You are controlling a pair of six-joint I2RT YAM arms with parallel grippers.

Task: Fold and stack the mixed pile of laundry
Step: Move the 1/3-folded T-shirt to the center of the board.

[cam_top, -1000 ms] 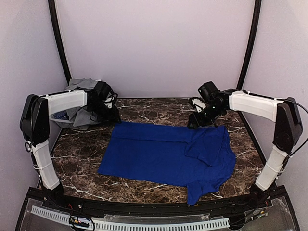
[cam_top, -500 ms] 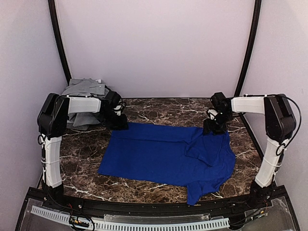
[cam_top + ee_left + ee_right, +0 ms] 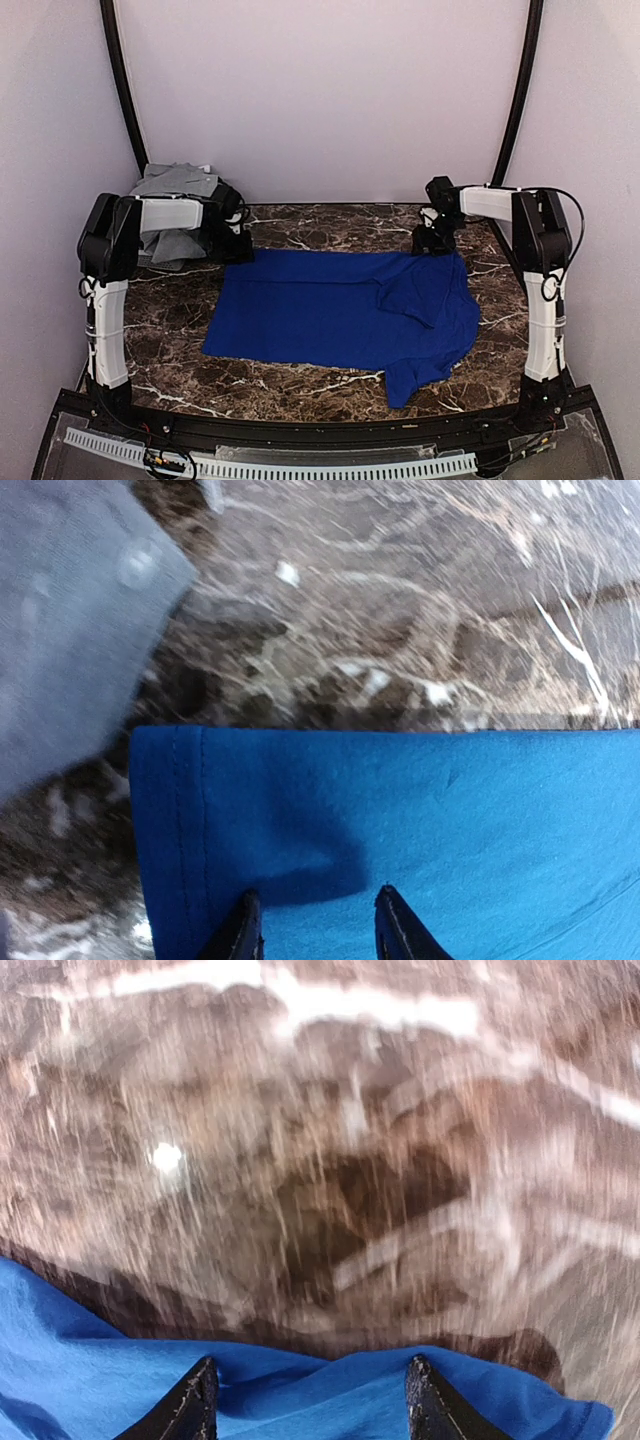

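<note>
Two far T-shirt (image 3: 330, 310) corners; left gripper (image 3: 315, 908) narrowly parted, right gripper (image 3: 310, 1372) wide, seemingly touching.

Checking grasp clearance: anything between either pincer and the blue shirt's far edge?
Nothing visible. The left pincer and right pincer are over the far edge of the blue shirt, jaws apart, fabric at the tips. The grey clothes lie off to the side, not between.
</note>
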